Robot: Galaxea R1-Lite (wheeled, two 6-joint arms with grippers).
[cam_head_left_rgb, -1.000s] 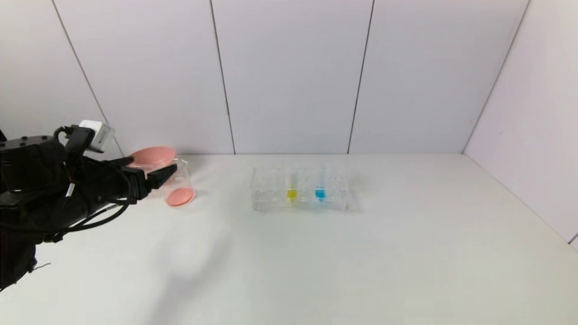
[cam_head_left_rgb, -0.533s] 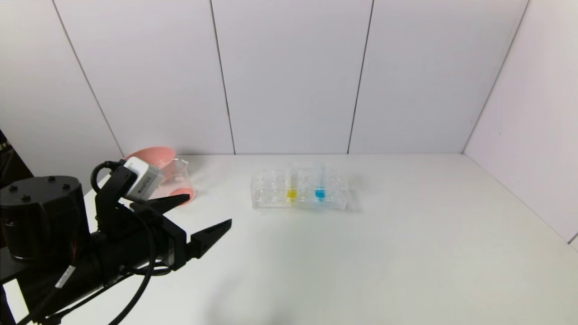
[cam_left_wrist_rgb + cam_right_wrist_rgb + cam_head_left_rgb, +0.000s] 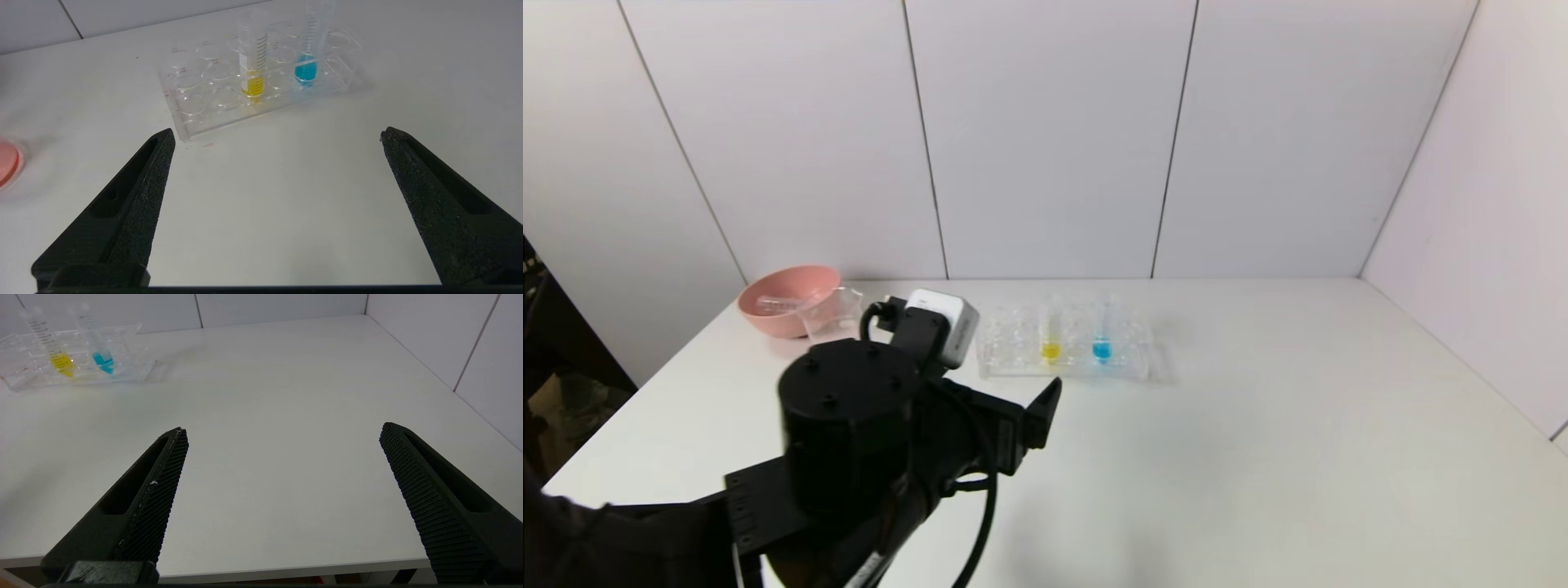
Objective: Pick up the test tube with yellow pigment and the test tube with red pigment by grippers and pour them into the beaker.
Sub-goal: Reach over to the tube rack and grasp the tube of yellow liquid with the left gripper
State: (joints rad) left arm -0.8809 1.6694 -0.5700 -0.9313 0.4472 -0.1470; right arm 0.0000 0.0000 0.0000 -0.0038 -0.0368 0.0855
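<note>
Left gripper over table, fingers spread wide, nothing between them. Ahead of fingertips: clear tube rack, two tubes upright in it. Test tube with yellow pigment dead ahead; blue-liquid tube just beside it. Both carry black graduation ticks, numerals unreadable. Red tube not seen. Beaker touching pink bowl, well off to side of fingers. Right gripper parked at table edge, fingers wide apart, empty.

The left arm hides the beaker's base; any red tube inside the pink bowl is unclear.
</note>
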